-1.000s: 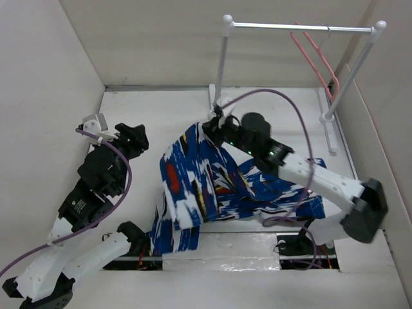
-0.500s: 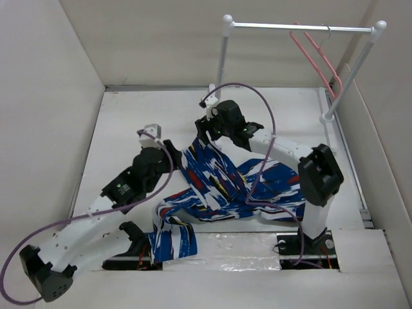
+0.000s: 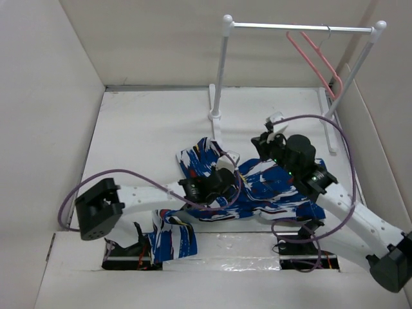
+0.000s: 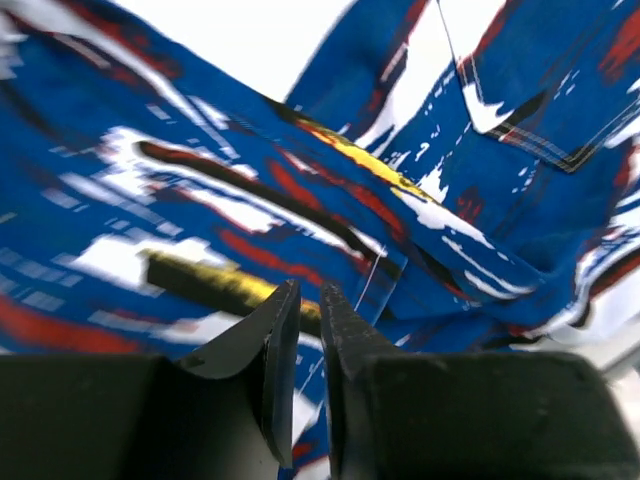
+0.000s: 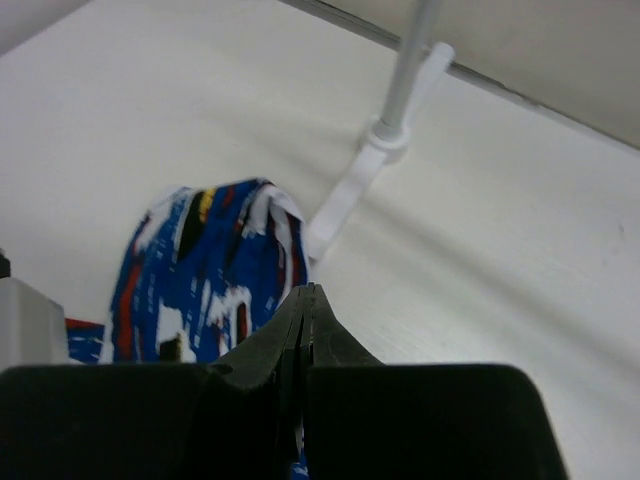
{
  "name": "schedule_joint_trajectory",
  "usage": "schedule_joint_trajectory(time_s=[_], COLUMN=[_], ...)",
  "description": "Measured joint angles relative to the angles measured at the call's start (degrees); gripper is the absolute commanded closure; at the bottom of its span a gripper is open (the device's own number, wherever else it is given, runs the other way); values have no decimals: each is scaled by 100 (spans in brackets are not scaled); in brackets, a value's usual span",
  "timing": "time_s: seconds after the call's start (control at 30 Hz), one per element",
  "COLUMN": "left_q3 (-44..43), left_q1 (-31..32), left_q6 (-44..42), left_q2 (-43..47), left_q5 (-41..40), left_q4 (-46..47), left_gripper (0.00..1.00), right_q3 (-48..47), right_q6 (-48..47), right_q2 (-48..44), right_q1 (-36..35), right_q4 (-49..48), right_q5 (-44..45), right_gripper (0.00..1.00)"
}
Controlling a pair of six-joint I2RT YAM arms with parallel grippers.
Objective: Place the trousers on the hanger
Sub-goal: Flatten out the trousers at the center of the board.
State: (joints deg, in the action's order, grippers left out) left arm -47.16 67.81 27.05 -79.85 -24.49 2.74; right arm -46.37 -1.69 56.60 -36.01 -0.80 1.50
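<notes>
The blue splashed trousers [image 3: 270,187] lie crumpled on the white table, one leg hanging over the near edge. My left gripper [image 3: 228,177] reaches across from the left and sits low over their middle. In the left wrist view its jaws [image 4: 308,295] are almost shut with a narrow slit, and the fabric [image 4: 200,200] lies just beyond, not pinched. My right gripper [image 3: 259,140] is shut and empty [image 5: 308,290], above the table just behind the trousers [image 5: 200,270]. The pink hanger [image 3: 315,58] hangs by its hook from the rail at the back right.
The white-posted rack with its silver rail [image 3: 296,27] stands at the back; its left post foot [image 3: 215,116] is next to the trousers' far edge and shows in the right wrist view [image 5: 385,145]. White walls enclose the table on three sides.
My right gripper, which held the trousers up, has let go and drawn back right. The trousers have dropped flat. My left arm has swung in from the left onto the trousers.
</notes>
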Motion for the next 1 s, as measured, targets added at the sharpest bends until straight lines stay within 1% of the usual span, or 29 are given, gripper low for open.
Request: schedule_joint_trajectory(time_s=[0.03, 0.1, 0.13, 0.3, 0.33, 0.37, 0.43, 0.47, 0.53, 0.6, 0.67, 0.77, 0.8, 0.83, 1.0], left_q3=[-83, -247, -310, -638, -691, -728, -787, -811, -820, -820, -820, -807, -793, -776, -654], left_q1=[15, 24, 24, 24, 24, 24, 22, 22, 22, 22, 22, 22, 22, 22, 90], left_q6=[-59, -162, -212, -352, -365, -374, -398, -407, -409, -404, -393, -337, -308, -282, -136], left_q2=[-245, -706, -883, -1445, -1504, -1552, -1613, -1639, -1672, -1685, -1683, -1683, -1679, -1674, -1670], left_q5=[17, 66, 109, 387, 450, 514, 619, 671, 761, 826, 863, 896, 903, 907, 785], left_q4=[87, 243, 310, 509, 551, 577, 608, 616, 662, 651, 645, 640, 636, 629, 542], left_gripper=[78, 74, 70, 68, 68, 68, 68, 69, 70, 70, 70, 68, 65, 59, 60], right_q3=[216, 501, 588, 898, 927, 977, 1064, 1108, 1189, 1246, 1263, 1270, 1270, 1270, 1290], right_q6=[13, 37, 42, 46, 46, 44, 57, 52, 61, 57, 46, 39, 39, 39, 39], right_q2=[-264, -691, -848, -1462, -1513, -1563, -1611, -1615, -1609, -1611, -1617, -1639, -1650, -1655, -1637], right_q1=[118, 339, 428, 896, 962, 1038, 1191, 1263, 1405, 1517, 1604, 1655, 1655, 1655, 1655], right_q4=[59, 212, 293, 592, 643, 662, 697, 723, 782, 855, 922, 938, 938, 935, 940], right_q5=[20, 33, 39, -87, -120, -155, -251, -313, -422, -520, -592, -669, -688, -713, -782], right_gripper=[100, 100, 100, 100, 98, 92, 87, 82, 79, 74, 71, 70, 70, 70, 69])
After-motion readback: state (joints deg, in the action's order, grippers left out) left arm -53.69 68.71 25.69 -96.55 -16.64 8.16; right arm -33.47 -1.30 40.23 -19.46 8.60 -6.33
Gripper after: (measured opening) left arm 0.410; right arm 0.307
